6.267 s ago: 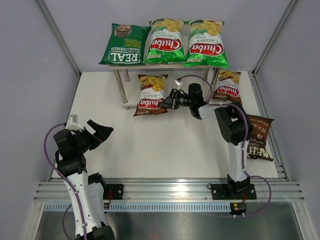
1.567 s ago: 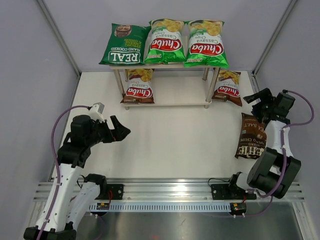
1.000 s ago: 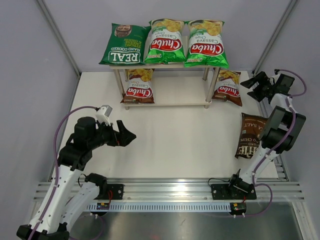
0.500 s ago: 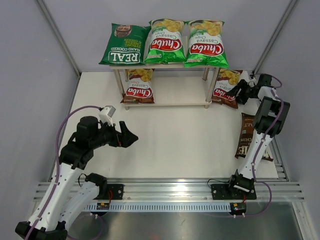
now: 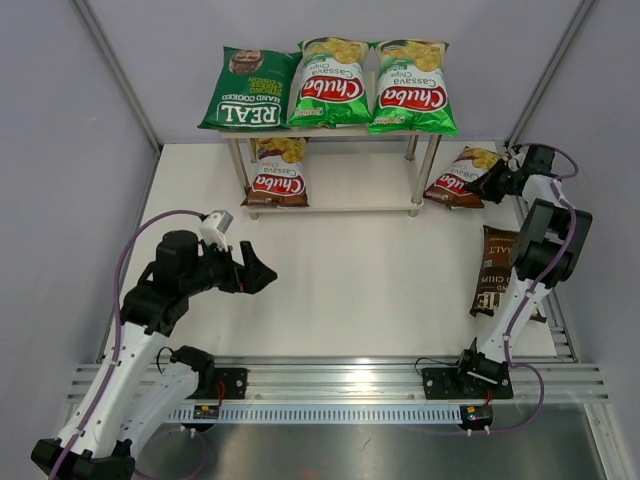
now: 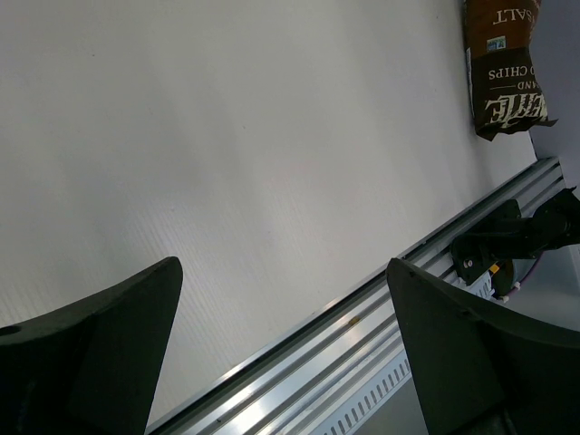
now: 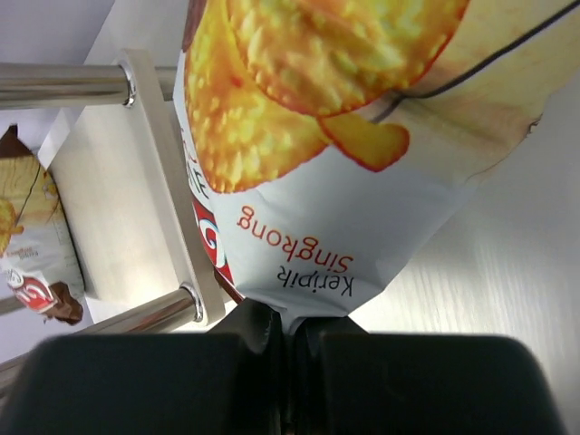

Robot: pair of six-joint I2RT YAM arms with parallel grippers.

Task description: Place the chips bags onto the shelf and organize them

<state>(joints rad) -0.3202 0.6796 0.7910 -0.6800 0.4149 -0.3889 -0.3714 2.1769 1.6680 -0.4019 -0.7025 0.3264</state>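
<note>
Broadly, the shelf (image 5: 350, 196) is seen with its top tier filled by three green bags (image 5: 330, 85), while only one brown-red Chuba bag (image 5: 276, 176) is lodged on the lower board, at its left end. A dark brown bag (image 5: 503, 272) is left flat on the table (image 5: 350, 280) beside the right arm. A second brown-red Chuba bag (image 5: 458, 180) is found at the shelf's right end, just beside the front leg (image 5: 428, 172).

The left gripper (image 5: 248, 272) is held wide open over bare table, with nothing in it. The right gripper (image 5: 497, 180) is clamped tight on that second bag's long side edge, so only a thin strip of glossy film is pinched.

Trouble is most likely to be caused by that narrow hold. If the bag is dragged against the leg or the board's edge, the slick film could be pulled free. The light shelf could also be shoved, and the stacked bags disturbed. Sag from a one-side grip may be expected, making a snag likelier.
</note>
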